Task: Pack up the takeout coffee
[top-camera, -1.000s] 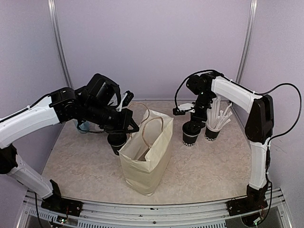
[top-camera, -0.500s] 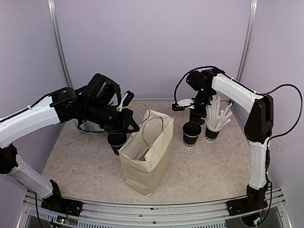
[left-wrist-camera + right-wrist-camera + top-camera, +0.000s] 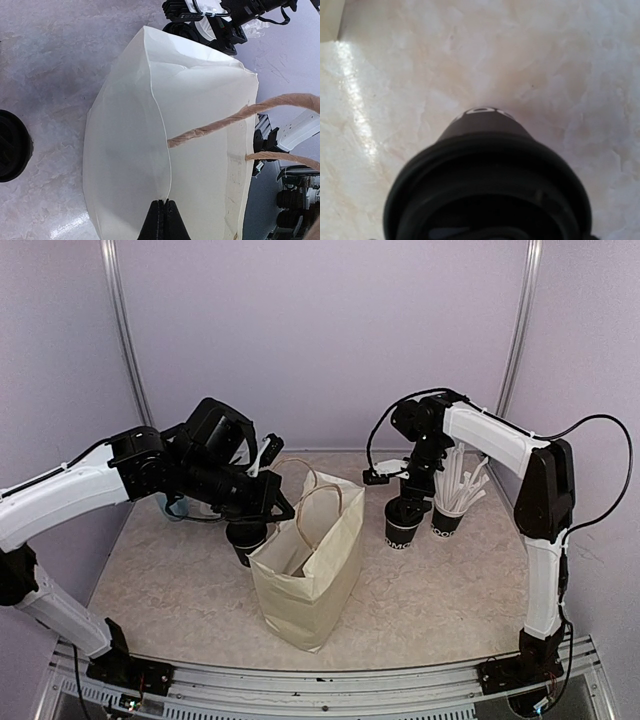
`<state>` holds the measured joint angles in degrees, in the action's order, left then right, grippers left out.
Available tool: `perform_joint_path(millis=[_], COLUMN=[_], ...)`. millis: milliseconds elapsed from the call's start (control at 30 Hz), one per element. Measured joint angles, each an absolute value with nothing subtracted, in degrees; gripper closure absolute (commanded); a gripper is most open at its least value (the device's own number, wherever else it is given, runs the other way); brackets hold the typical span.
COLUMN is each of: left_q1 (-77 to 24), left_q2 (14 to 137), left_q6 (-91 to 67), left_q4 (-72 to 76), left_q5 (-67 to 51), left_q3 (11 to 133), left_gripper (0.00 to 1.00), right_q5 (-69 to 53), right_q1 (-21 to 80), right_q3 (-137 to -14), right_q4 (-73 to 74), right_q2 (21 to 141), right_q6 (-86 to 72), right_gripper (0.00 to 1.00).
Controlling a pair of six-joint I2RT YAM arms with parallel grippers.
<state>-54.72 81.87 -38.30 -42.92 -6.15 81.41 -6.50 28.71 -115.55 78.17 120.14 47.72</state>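
The marble-patterned table (image 3: 170,590) carries everything. The largest thing on it is the cream paper bag (image 3: 310,585), which stands open near the middle with its twine handles (image 3: 318,502) arching over the mouth.

The left gripper (image 3: 272,506) is at the far-left rim of the bag. In the left wrist view its fingers (image 3: 156,225) are clenched together with the edge of the paper pinched between them, so it is grasping the bag.

The right gripper (image 3: 408,492) hangs straight over the right lidded coffee cup (image 3: 402,527), close above the lid. Its fingers do not show in the right wrist view, and the overhead view is too dark there, so I cannot tell whether it touches the lid, but it is released.

Both coffees are on the table, outside the bag. The left lidded coffee cup (image 3: 247,538) stands upright just beside the bag's left side, under the left arm. In the left wrist view its black lid (image 3: 12,145) sits a little apart from the bag's base. The right lidded coffee cup stands upright to the right of the bag, apart from it. In the right wrist view its lid fills the lower half, with white lettering (image 3: 482,111) showing on the wall beyond the rim.

Just right of that cup is the black cup of white straws (image 3: 447,518). At far left the small blue cup (image 3: 177,508) is mostly hidden behind the left arm.
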Motion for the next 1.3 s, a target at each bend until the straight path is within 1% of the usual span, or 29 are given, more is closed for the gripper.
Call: perform_joint_path(millis=[167,433,467,533,667,967,1133,1300], left_q1=[-54.7,-54.7,-54.7,-54.7,-54.5,-53.7,-52.9,-51.7], left_q2=[81.9,81.9,81.9,81.9,81.9,82.7,85.6,88.1], left_q6=[-38.3,-38.3,-38.3,-38.3,-38.3,-36.4,-32.4,-27.5], left_q4=[-42.8,-42.8,-42.8,-42.8,-42.8,-42.4,-41.6,-40.9], left_q5=[-6.3,-6.3,-6.4,-6.5,-6.7,-7.7,-10.0,-13.7], left_q3=[81.3,81.3,81.3,81.3,81.3,81.6,83.6,85.7], left_gripper=[1.00,1.00,1.00,1.00,1.00,1.00,1.00,1.00], right_q5=[-6.9,-6.9,-6.9,-7.0,-6.9,-6.0,-6.3,-7.3], right_q1=[28.7,28.7,28.8,28.8,29.0,29.6,30.8,32.4], right_q3=[-115.5,-114.0,-113.9,-113.6,-112.9,-112.1,-116.0,-126.9], right_q4=[78.1,77.5,77.5,77.3,76.7,77.0,78.1,78.1], right_q2=[120.2,120.2,120.2,120.0,119.5,118.3,115.8,111.6], right_q6=[47.5,47.2,47.2,47.1,47.0,45.8,44.4,41.3], right_gripper=[0.22,0.17,0.15,0.17,0.25,0.34,0.35,0.36])
